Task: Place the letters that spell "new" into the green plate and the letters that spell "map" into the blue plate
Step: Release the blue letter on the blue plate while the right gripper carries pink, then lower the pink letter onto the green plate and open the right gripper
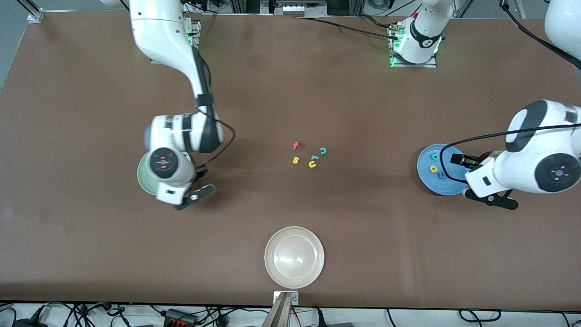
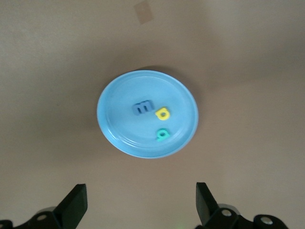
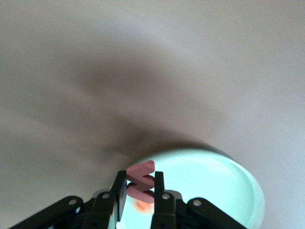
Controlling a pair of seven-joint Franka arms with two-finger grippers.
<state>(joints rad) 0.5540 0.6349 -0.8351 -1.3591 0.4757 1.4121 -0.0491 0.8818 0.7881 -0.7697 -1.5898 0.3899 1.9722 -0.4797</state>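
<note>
My right gripper [image 3: 141, 187] is shut on the salmon-red w [image 3: 141, 181] and holds it upright over the rim of the pale green plate [image 3: 219, 191]. An orange letter e [image 3: 141, 206] lies in that plate under the jaws. In the front view the right wrist covers most of the green plate [image 1: 143, 178]. My left gripper [image 2: 141, 205] hangs open and empty over the table beside the blue plate [image 2: 114, 129]. In that plate lie the blue m [image 2: 143, 107], the yellow p [image 2: 163, 114] and the teal a [image 2: 162, 135].
In the table's middle lie a red f [image 1: 297, 145], a yellow s [image 1: 295, 160], a teal c [image 1: 323, 150] and a yellow u [image 1: 312, 164]. A whitish plate [image 1: 294, 257] stands near the front camera's edge.
</note>
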